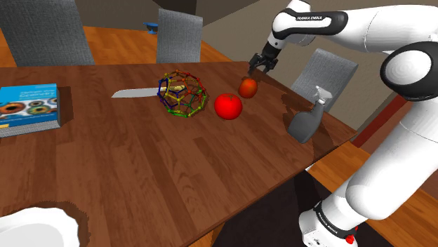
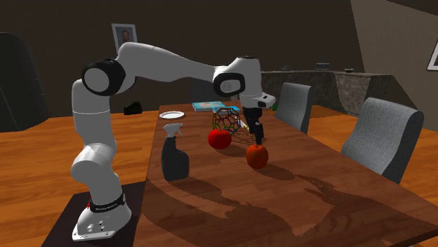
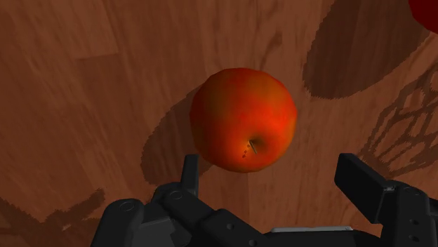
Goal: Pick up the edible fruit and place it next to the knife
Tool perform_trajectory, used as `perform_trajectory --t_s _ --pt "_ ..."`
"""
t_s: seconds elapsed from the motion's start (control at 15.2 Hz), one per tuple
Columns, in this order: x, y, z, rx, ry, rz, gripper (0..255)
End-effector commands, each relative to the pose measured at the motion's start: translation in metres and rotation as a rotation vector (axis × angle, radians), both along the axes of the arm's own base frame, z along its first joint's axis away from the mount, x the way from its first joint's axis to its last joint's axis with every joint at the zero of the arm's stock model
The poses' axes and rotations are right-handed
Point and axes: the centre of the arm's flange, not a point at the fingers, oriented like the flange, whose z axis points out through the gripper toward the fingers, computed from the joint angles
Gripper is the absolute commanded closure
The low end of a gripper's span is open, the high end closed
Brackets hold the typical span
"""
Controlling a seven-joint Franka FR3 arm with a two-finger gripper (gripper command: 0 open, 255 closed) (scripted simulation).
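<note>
An orange-red apple [image 1: 248, 88] with a short stem sits on the wooden table [image 1: 140, 168], toward the shoulder view's right. My gripper [image 1: 260, 68] hangs just above it, open, not touching it. In the wrist view the apple [image 3: 242, 118] lies straight ahead of the gripper [image 3: 270, 168], whose black fingers [image 3: 188, 172] stand wide apart. From the second exterior view the gripper [image 2: 256, 133] is directly over the apple [image 2: 257, 156]. The knife [image 1: 133, 92] lies flat further to the shoulder view's left, its handle partly hidden behind a wire ball.
A smooth red round fruit [image 1: 228, 106] rests close beside the apple. A coloured wire ball [image 1: 182, 92] stands between it and the knife. A grey spray bottle [image 1: 309, 119] stands near the table's right edge. A book [image 1: 28, 109] and a white plate [image 1: 35, 228] lie at the left. Chairs [image 1: 179, 35] ring the table.
</note>
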Motion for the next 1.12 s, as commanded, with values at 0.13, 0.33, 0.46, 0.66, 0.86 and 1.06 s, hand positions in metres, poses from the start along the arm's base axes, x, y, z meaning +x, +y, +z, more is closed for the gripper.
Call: perform_trajectory --t_s 0.13,0.33,0.46,0.66,0.86,1.06 --pt "0.005 0.001 -0.021 0.0 -0.001 0.0 0" --pt "0.006 0.001 -0.024 0.0 -0.001 0.0 0" --pt "0.006 0.001 -0.024 0.0 -0.001 0.0 0" --pt "0.006 0.001 -0.024 0.0 -0.001 0.0 0" --pt "0.006 0.001 -0.024 0.0 -0.001 0.0 255" --pt "0.006 0.001 -0.024 0.0 -0.001 0.0 255"
